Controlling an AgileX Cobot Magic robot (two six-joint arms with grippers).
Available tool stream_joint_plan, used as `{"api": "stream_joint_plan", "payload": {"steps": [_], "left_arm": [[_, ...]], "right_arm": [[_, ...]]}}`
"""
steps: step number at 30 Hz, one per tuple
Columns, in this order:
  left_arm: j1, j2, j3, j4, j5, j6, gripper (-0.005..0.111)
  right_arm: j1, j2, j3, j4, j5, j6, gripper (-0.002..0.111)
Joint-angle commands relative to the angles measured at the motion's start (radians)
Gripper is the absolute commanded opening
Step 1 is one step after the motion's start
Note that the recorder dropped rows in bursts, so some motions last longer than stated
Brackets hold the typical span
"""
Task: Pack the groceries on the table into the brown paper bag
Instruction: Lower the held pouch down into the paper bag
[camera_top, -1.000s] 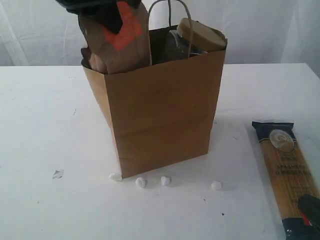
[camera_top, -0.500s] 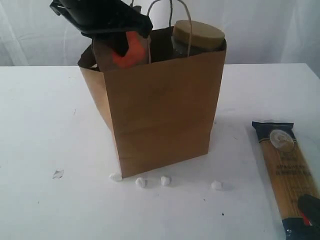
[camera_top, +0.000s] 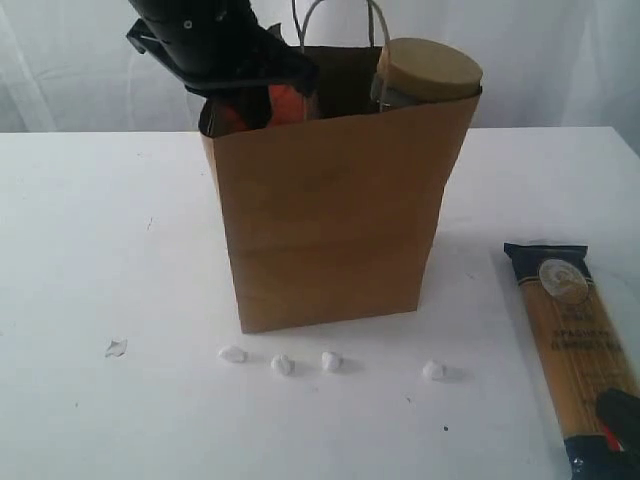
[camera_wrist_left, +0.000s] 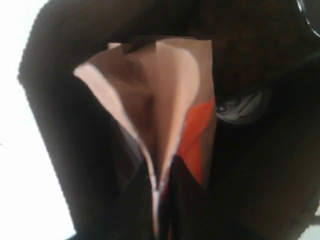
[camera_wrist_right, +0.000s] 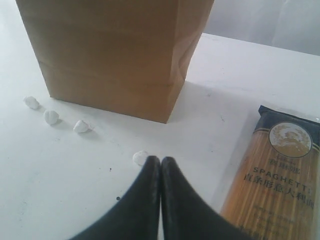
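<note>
Brown pouch (camera_top: 285, 102) mostly below bag (camera_top: 330, 230) rim.

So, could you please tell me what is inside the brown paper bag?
The brown pouch, pinched by the left gripper, and the tan-lidded clear jar show at the rim; the bag hides anything lower.

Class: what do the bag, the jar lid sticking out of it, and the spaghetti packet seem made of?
Bag: matte brown kraft paper, creased folds. Jar lid: matte tan, possibly wood or cork. Spaghetti packet: probably plastic film, pasta showing through.
</note>
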Motion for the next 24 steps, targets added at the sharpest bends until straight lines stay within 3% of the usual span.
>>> {"api": "stream_joint_plan", "payload": {"steps": [1,10,17,20,24], "left_arm": [[-0.009,0.011,0.013,-0.019,0.026,0.001,0.0],[-0.009,0.04,0.013,0.0,0.069,0.003,0.0],[-0.009,0.022,0.007,-0.028,0.0,0.003,0.001],[-0.009,0.017,0.007,-0.041,-0.007,0.003,0.01],[-0.009,0.017,0.007,-0.045,-0.003,0.003,0.032]], "right_arm": [[-0.008,-0.009,0.005,-0.004,-0.005,0.003,0.0],[-0.008,-0.009,0.005,-0.004,-0.005,0.003,0.0],[-0.008,-0.009,0.005,-0.004,-0.005,0.003,0.0],[-0.008,-0.009,0.005,-0.004,-0.005,0.003,0.0],[-0.008,-0.009,0.005,-0.004,-0.005,0.003,0.0]]}}
